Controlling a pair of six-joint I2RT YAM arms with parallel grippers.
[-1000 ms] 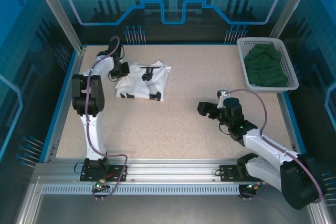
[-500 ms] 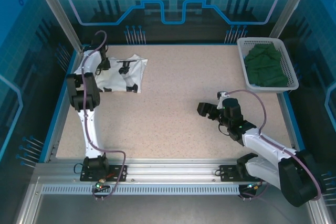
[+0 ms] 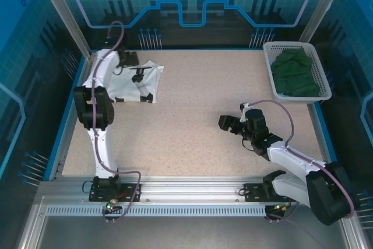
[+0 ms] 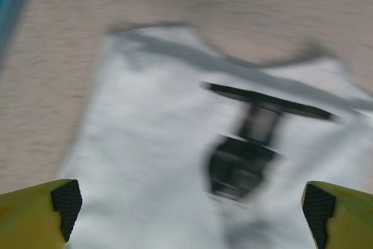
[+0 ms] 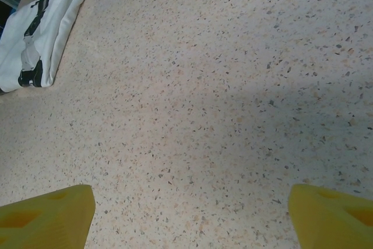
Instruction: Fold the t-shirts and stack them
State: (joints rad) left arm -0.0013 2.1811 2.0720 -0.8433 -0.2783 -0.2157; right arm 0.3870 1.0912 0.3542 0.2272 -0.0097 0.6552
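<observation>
While L gripper (image 3: pixel 129 59) hangs wide open above the folded white tee (image 3: pixel 140 83), I see nothing in it.
White tee lies far-left on table (image 3: pixel 198 115); green tee (image 3: pixel 296 74) sits in basket (image 3: pixel 268 65), far-right corner. R gripper (image 3: pixel 228 123) spread wide, empty, over mid-table.

A folded t-shirt (image 3: pixel 140 83) is laid at the far left of the table (image 3: pixel 204 97), just beside the left gripper (image 3: pixel 129 59), while a second t-shirt (image 3: pixel 297 74) is held in the basket (image 3: pixel 268 56) at the far right corner, well behind the right gripper (image 3: pixel 226 123).
</observation>
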